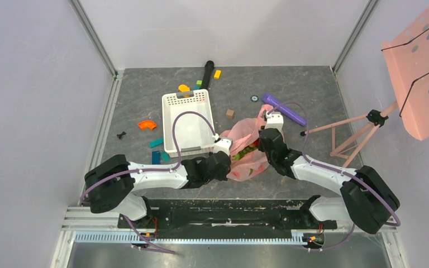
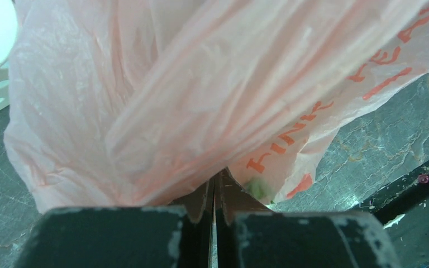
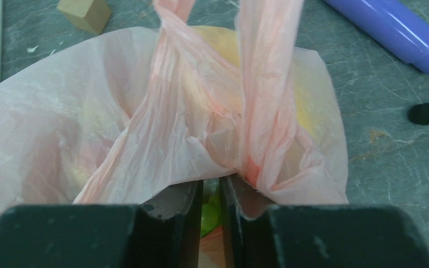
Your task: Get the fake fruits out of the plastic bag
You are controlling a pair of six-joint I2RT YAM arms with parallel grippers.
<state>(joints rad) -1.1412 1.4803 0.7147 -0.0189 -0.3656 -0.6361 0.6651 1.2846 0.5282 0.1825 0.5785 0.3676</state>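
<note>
The pink plastic bag (image 1: 255,124) lies crumpled between my two grippers, just right of the white basket. Green and red fake fruits (image 1: 246,152) show in its mouth. My left gripper (image 1: 230,158) is shut on a fold of the bag (image 2: 201,84), and the film bunches at its tips (image 2: 214,181); a green fruit (image 2: 260,190) shows faintly through the film. My right gripper (image 3: 212,184) has its jaws slightly apart under the bag's twisted handles (image 3: 257,84). Through the gap I see a green fruit (image 3: 209,215). A yellow fruit (image 3: 215,39) glows through the bag.
The white basket (image 1: 167,111) stands left of the bag. A purple cylinder (image 1: 284,109) and a wooden block (image 1: 230,113) lie behind it. Small coloured blocks (image 1: 156,142) are scattered left of the basket. A pink perforated stand (image 1: 419,72) rises at the far right.
</note>
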